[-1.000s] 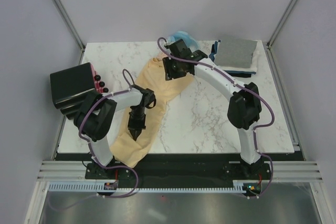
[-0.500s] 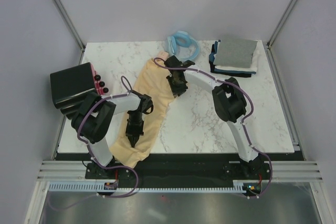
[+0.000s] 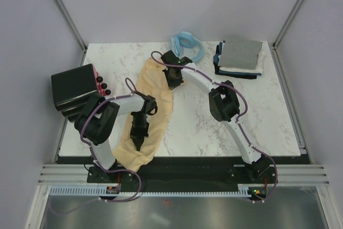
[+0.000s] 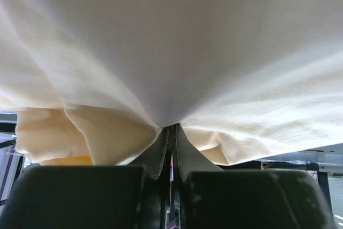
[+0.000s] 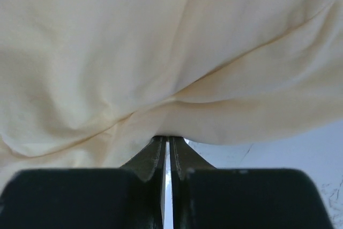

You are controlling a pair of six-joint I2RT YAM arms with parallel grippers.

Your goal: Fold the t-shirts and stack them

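Vs 1 s ago: my R end effector (image 3: 172, 81) came nearer. Its fingers went from apart to pinched on the far end of the cream t-shirt (image 3: 155, 105). L end effector (image 3: 138, 142) slid nearer and is clamped on cloth at the near end. Shirt looks narrower. Both wrist cams show mostly cloth, can't tell collar from hem. Near end droops over the worktop (image 3: 257, 122) edge. Shirt lies just right of the box, long axis near-left to far-right. Folded stack (image 3: 240, 57) is well right of the box, at the far corner.
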